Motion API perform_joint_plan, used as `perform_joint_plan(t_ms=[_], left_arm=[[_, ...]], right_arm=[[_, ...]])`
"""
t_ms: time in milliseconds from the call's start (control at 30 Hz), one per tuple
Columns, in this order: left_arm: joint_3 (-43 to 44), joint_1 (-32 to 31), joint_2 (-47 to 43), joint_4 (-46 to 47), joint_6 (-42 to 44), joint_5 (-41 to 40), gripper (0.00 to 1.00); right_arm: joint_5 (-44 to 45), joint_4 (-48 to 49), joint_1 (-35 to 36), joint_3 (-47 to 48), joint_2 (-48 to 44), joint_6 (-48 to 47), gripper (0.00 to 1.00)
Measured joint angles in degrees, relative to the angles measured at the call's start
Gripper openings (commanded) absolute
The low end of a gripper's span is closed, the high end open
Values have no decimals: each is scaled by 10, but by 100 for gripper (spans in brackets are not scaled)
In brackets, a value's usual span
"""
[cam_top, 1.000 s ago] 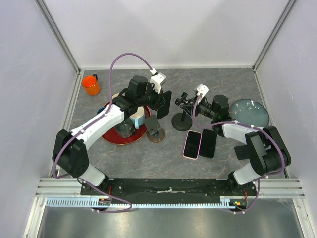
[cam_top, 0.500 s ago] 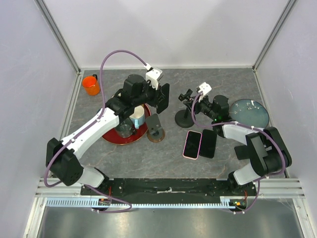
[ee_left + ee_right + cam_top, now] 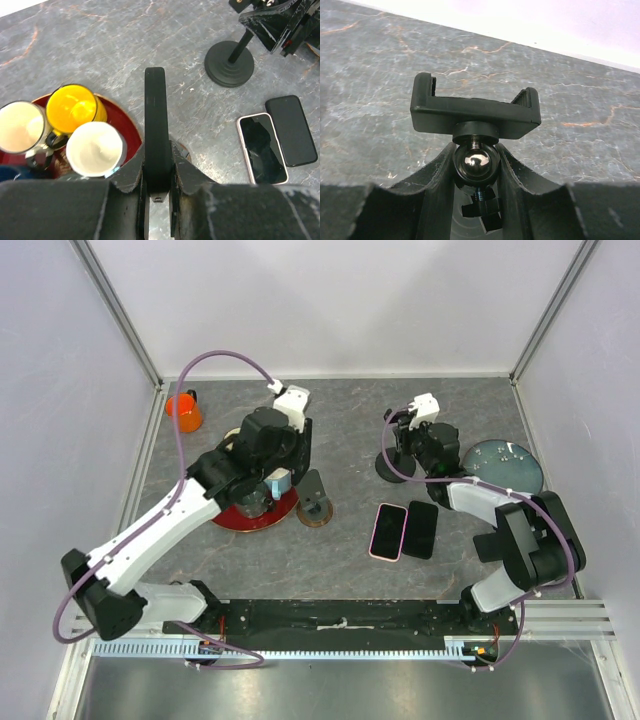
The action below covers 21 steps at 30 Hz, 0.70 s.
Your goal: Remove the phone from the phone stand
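The left gripper (image 3: 157,152) is clenched on a black phone (image 3: 155,110), held edge-on above the table (image 3: 100,40). It is well apart from the stand (image 3: 475,112) to its right, which the right gripper (image 3: 475,162) grips at the ball joint.

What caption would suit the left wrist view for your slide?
Left fingers grip a black phone edge-on; mugs left, stand and two phones right.

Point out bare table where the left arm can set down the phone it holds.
Free: the near table strip in front of the red tray, pink phone and black phone; also the far middle between left end effector and phone stand. Crowded: tray, packed with mugs.
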Motion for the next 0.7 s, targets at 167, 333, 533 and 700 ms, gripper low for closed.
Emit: perform_joint_plan(t_ms=[167, 333, 533, 700], left_arm=[[-10, -12, -72, -56, -26, -38, 2], [-35, -15, -133, -97, -42, -48, 2], [-62, -15, -151, -123, -62, -55, 2], [-66, -15, -151, -129, -95, -57, 2]], right_arm=[[36, 4, 0, 4, 7, 3, 38], [50, -1, 0, 4, 5, 10, 76], [52, -30, -1, 4, -30, 13, 90], [52, -81, -1, 4, -106, 26, 94]])
